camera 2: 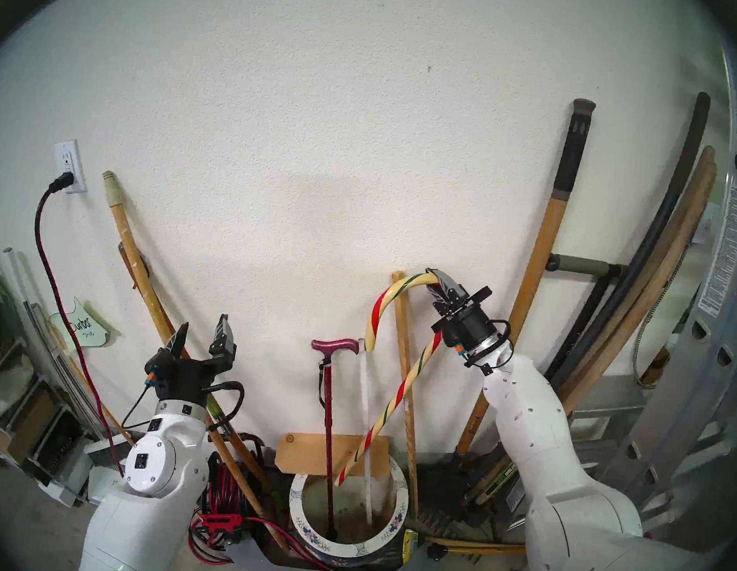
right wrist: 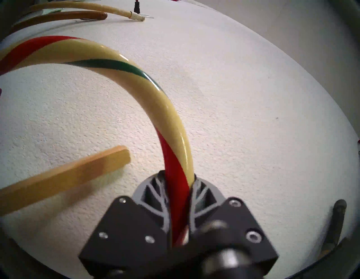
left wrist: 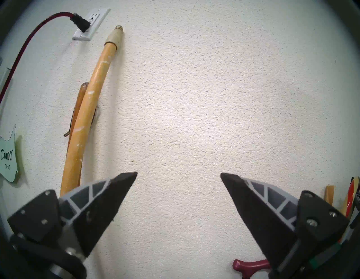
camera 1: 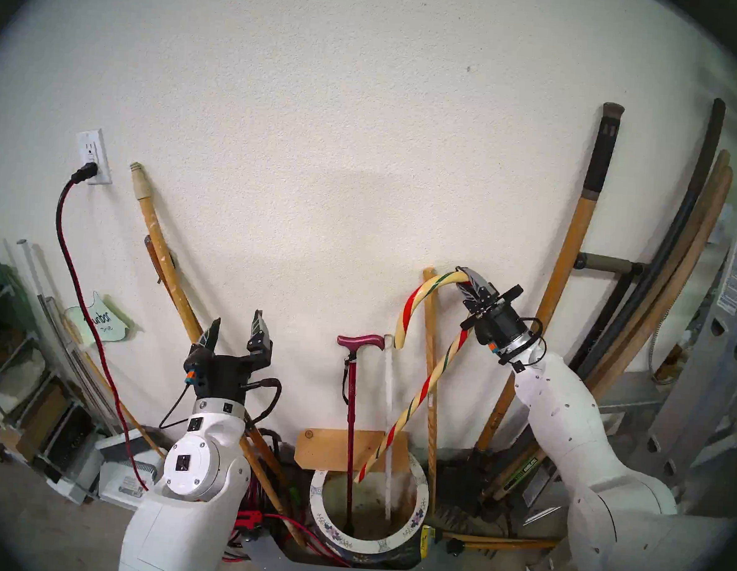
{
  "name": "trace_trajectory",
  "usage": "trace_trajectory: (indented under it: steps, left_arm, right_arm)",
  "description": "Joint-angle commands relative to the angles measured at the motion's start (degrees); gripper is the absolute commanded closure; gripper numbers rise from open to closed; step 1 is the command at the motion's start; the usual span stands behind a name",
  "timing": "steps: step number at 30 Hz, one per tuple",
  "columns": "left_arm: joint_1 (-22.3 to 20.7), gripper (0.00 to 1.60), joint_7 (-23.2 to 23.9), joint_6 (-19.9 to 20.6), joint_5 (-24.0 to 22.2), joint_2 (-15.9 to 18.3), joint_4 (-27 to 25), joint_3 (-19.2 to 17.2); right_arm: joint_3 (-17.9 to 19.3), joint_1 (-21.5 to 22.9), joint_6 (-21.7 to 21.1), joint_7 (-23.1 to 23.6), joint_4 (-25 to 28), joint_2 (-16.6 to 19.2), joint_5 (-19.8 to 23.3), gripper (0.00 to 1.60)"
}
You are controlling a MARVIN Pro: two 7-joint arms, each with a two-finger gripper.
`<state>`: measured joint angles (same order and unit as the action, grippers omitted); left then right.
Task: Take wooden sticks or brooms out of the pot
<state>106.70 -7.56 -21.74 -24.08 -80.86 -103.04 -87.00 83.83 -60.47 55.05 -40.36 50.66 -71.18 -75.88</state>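
**Candy-cane stick gripped at its hook, foot at the pot's rim**

Head views: your right gripper (camera 1: 470, 282) clamps the candy-cane stick (camera 1: 415, 400), whose foot sits at the pot (camera 1: 420, 503) far rim.
Left wrist: your left gripper (left wrist: 178, 175) is spread, empty.
Right wrist: both fingers (right wrist: 155, 188) pinch the hook, likely for lifting.

The candy-cane stick (camera 1: 415, 404) is cream with red and green spiral stripes. Left of it, the walking cane (camera 1: 352, 411) is magenta; between the two stands a white slat (camera 1: 388, 409). Below the stick, the pot (camera 1: 366, 545) has a white rim painted with small purple-blue flowers, a dark outside and a brown-stained inside. Behind the stick, the wall (camera 1: 366, 149) is textured off-white. Right of the stick, the handles (camera 1: 562, 264) are tan.
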Motion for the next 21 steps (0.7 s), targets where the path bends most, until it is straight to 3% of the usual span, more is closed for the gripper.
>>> trace_trajectory:
  steps: [1,21]
  left_arm:
    - [0.00,0.00,-0.02,0.00,0.00,0.03,0.01,-0.07]
    - [0.00,0.00,-0.01,0.00,0.01,0.02,0.01,-0.07]
  right_arm:
    - [1.79,-1.16,-0.05,-0.44,4.44,3.10,2.59,1.60]
    - [8.79,-5.63,-0.05,0.62,13.85,11.76,8.63,1.60]
